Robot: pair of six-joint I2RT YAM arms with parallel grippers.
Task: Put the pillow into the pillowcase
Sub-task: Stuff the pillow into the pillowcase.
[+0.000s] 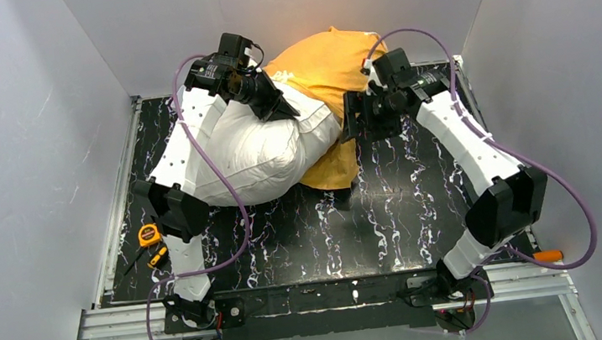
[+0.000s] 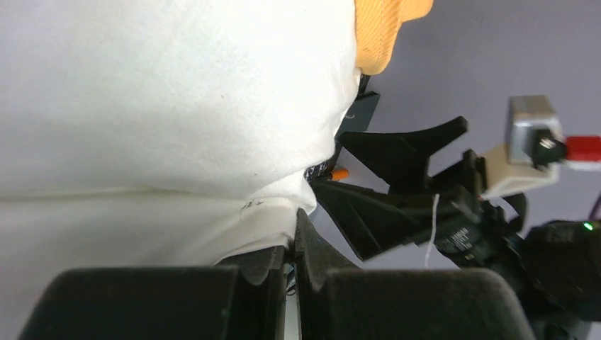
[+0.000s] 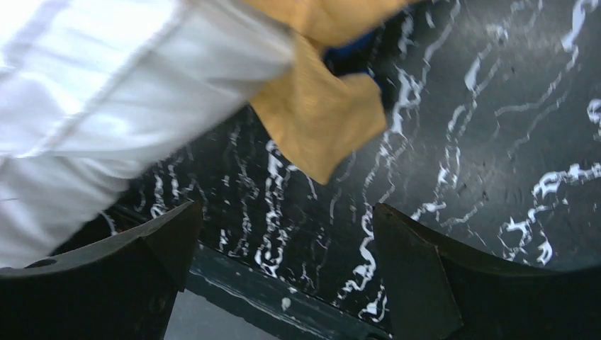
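Our left gripper point(image 1: 284, 109) reaches far, clamped on the pillow point(image 1: 250, 154) at centre-left; our right gripper point(image 1: 351, 120) hovers just right, jaws apart and empty. The pillowcase point(image 1: 324, 62) hides the pillow's far end

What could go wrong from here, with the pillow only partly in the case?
1. The right claw is open and holds nothing. The pillowcase mouth hangs loose, so a push may drag the case along instead of seating the pillow.
2. The left claw pinches only a thin fold of pillow fabric, which may slip out.
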